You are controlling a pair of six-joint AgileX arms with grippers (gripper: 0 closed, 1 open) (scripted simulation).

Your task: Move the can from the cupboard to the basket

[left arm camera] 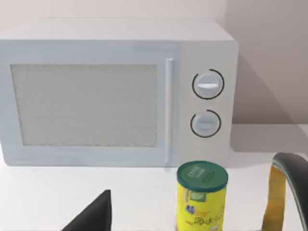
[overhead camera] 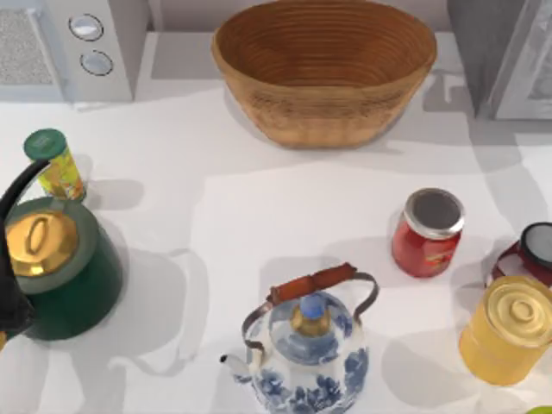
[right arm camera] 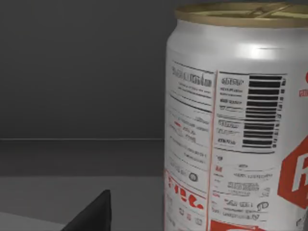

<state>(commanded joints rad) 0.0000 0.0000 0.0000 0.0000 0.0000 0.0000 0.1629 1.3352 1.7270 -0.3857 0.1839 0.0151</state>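
The can [right arm camera: 231, 130] is silver with red label marks and a barcode. It stands very close in the right wrist view, against the dark grey inside of the cupboard [right arm camera: 77, 72]. My right gripper [right arm camera: 94, 216] shows as one dark tip beside the can, apart from it. In the top view the cupboard [overhead camera: 496, 52] is at the far right corner, with its pale door [overhead camera: 536, 82] alongside. The basket [overhead camera: 323, 65], wide tan wicker, sits at the far middle. My left gripper [left arm camera: 94, 216] is parked at the left side of the table, facing the white microwave.
A white microwave [overhead camera: 86, 43] fills the far left corner. A green-lidded yellow canister [overhead camera: 53, 162] and a green kettle [overhead camera: 60, 267] stand at the left. A blue-and-white kettle [overhead camera: 306, 345] is front middle. A red jar [overhead camera: 429, 231], a second jar [overhead camera: 530, 254] and a yellow tin [overhead camera: 509, 328] crowd the right.
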